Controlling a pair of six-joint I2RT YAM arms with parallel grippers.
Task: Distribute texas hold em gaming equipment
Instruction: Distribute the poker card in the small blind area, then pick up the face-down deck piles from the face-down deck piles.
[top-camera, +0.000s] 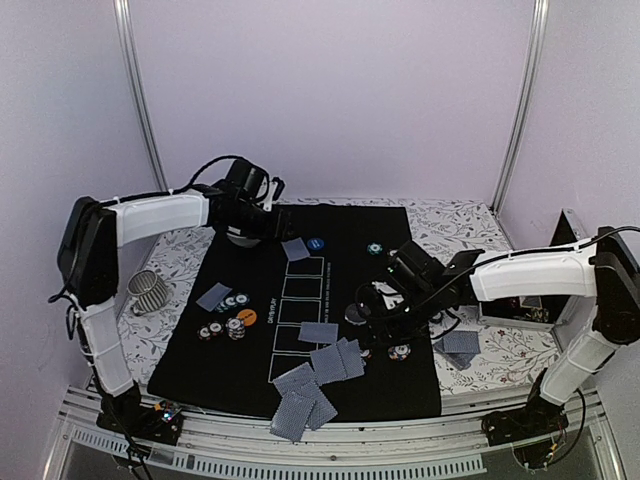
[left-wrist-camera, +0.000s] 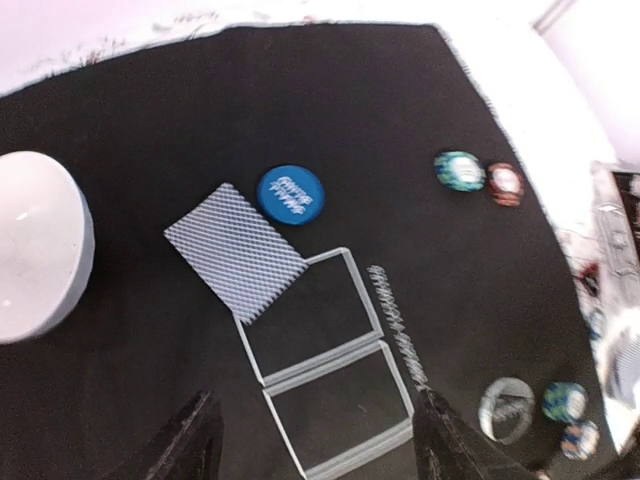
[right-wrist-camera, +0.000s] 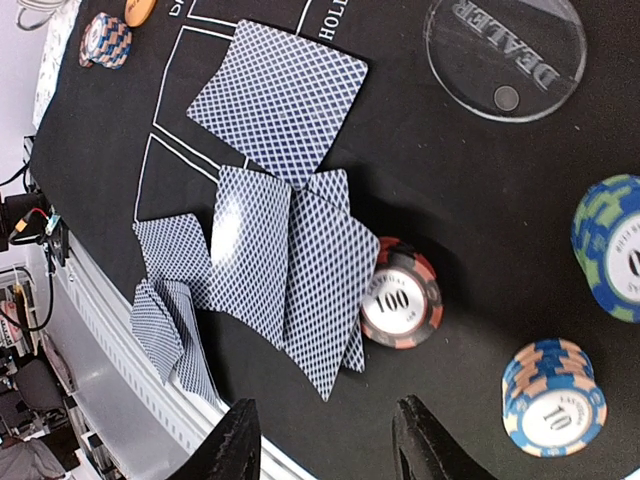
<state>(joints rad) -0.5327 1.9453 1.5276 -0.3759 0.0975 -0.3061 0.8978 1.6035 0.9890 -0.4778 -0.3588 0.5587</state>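
Left gripper (left-wrist-camera: 318, 452) spread wide and empty, over a playing card (left-wrist-camera: 235, 250) at the mat's (left-wrist-camera: 400, 120) far end. The card's long axis runs 10-to-4 o'clock, with the blue disc (left-wrist-camera: 290, 194) at its 1 o'clock. Right gripper (right-wrist-camera: 330, 445) parted, empty. Only its wrist view reads the clear disc (right-wrist-camera: 505, 55) — DEALER.

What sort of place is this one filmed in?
Probably a robot lab test cell, not a card room: plain pale walls behind metal frame posts, an aluminium rail along the table's near edge, and a black poker mat with playing cards and chip stacks laid over a floral tablecloth.
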